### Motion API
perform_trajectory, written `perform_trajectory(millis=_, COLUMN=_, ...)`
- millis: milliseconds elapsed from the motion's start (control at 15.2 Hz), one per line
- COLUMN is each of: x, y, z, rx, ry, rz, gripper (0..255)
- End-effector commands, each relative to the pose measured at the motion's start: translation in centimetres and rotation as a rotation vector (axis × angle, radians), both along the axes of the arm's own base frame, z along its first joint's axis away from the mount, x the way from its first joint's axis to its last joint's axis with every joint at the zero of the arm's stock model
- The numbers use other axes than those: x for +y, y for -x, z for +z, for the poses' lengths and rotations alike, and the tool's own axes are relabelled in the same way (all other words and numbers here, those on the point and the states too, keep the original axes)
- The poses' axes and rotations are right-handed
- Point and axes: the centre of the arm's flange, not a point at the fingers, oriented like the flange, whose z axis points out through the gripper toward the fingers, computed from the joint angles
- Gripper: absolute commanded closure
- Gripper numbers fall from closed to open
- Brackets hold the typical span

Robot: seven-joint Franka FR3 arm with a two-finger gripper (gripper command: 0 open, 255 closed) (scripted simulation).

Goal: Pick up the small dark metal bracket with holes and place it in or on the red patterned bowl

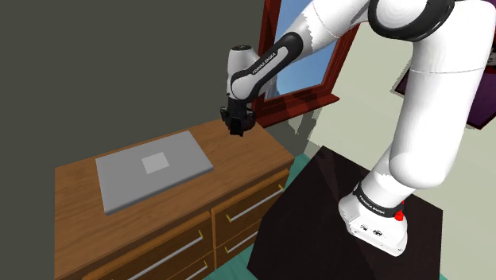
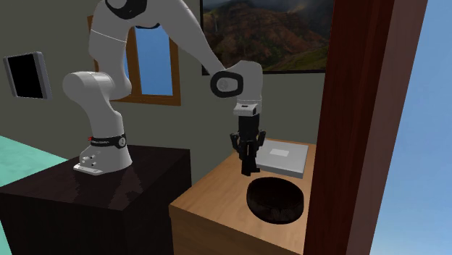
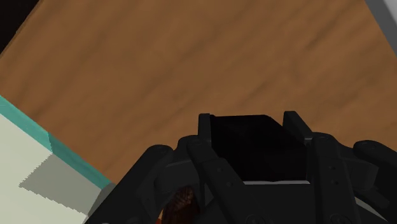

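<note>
My black gripper (image 3: 249,122) is shut on a small dark bracket (image 3: 247,145), a black block clasped between the two fingers (image 3: 204,127). In the shoulder view the gripper (image 1: 236,130) hangs above the wooden dresser's (image 1: 238,159) back right corner, pointing down. Across the room, the second exterior view shows the gripper (image 2: 248,168) just above and beside the far rim of a dark round bowl (image 2: 275,200) with a faint reddish-brown inside, standing near the dresser's front edge. A patch of red-brown pattern (image 3: 184,200) peeks through under the hand.
A flat grey slab (image 1: 153,169) lies on the dresser top, behind the bowl in the second exterior view (image 2: 284,156). A red-framed window is set in the wall. A wooden post (image 2: 362,123) stands close to the bowl. The dark stand (image 1: 334,215) adjoins the dresser.
</note>
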Motion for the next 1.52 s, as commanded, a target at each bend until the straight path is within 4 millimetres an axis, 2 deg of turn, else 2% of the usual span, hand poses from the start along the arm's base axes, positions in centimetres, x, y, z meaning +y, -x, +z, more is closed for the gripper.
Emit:
perform_trajectory(millis=0, x=0.0, y=0.1, z=1.0, rx=0.0, ry=0.0, rz=0.0, gripper=255)
perform_trajectory(millis=462, x=0.0, y=0.1, z=4.3, rx=0.0, ry=0.0, rz=0.0, gripper=255)
perform_trajectory(millis=1320, x=-14.4, y=-8.8, z=4.1, rx=0.0, ry=0.0, rz=0.0, gripper=255)
perform_trajectory(millis=1452, x=-14.4, y=-8.8, z=3.1, rx=0.0, ry=0.0, rz=0.0, gripper=255)
